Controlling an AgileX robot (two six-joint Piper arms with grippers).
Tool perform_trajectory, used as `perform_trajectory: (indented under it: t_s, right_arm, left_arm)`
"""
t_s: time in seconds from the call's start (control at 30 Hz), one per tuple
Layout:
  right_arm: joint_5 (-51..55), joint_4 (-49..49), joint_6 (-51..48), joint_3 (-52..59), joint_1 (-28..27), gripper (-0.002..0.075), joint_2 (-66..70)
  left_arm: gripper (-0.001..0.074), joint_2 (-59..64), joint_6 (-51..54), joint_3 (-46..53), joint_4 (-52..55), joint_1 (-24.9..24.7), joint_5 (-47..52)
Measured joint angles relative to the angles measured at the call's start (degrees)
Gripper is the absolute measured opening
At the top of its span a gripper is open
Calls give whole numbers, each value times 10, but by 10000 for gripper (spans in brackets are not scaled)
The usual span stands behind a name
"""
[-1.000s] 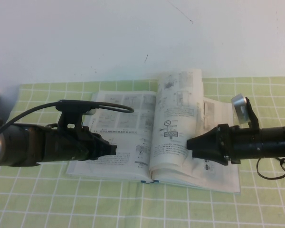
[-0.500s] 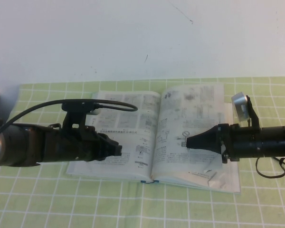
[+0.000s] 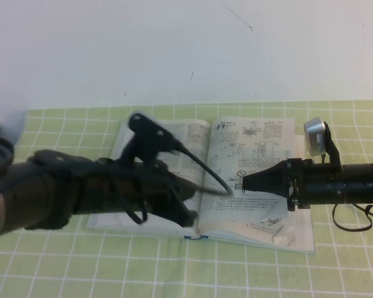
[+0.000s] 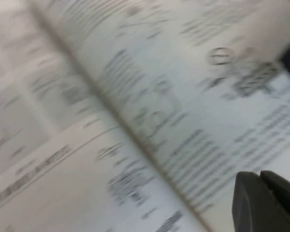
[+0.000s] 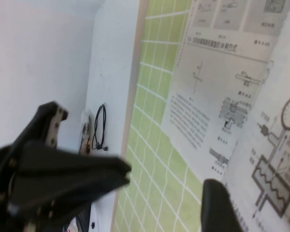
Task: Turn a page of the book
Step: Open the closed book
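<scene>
Nearest the camera, the left gripper (image 3: 189, 214) reaches in high over the book's (image 3: 174, 139) left-hand half, close to the spine and its near edge, tilted as if mid-swing; its own wrist view is smeared, but its fingers are closed, though nothing appears caught in them. The book lies open and flat on the desk (image 3: 50, 261), which is covered with a green checked cloth, roughly midway between the two arms. A little further in, the right gripper (image 3: 240, 184) points toward the spine from the robot's right, its tip on or just above the right-hand page (image 3: 255, 139); its fingers look drawn together into a point and hold no paper. That page lies spread out, nearly flat, diagrams facing up, so it seems the right tip is there to keep the leaf down while the left arm comes across, though that is only a reading. Beyond the book, the far edge of the cloth meets a plain white wall (image 3: 174, 49).
</scene>
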Motion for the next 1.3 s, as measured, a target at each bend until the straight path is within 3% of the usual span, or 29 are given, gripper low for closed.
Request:
perform_trajectory:
  t_s: [0.3, 0.33, 0.57, 0.6, 1.0, 1.03, 1.3]
  right_arm:
    - [1, 0, 0, 0, 0, 335, 0]
    - [4, 0, 0, -6, 0, 335, 0]
    - [4, 0, 0, -6, 0, 335, 0]
    - [4, 0, 0, -6, 0, 335, 0]
    - [4, 0, 0, -6, 0, 335, 0]
    - [6, 1, 4, -6, 0, 335, 0]
    - [6, 0, 10, -6, 0, 335, 0]
  left_arm:
    - [-3, -3, 5, 0, 18, -25, -8]
    - [-3, -3, 35, 0, 52, -174, -111]
    - [-3, -3, 35, 0, 52, -179, -111]
    - [-3, 12, 35, 0, 52, -221, -153]
    - [-3, 55, 36, 0, 50, -230, -204]
    - [-3, 74, 35, 0, 25, -230, -280]
    - [-3, 75, 27, 0, 19, -230, -288]
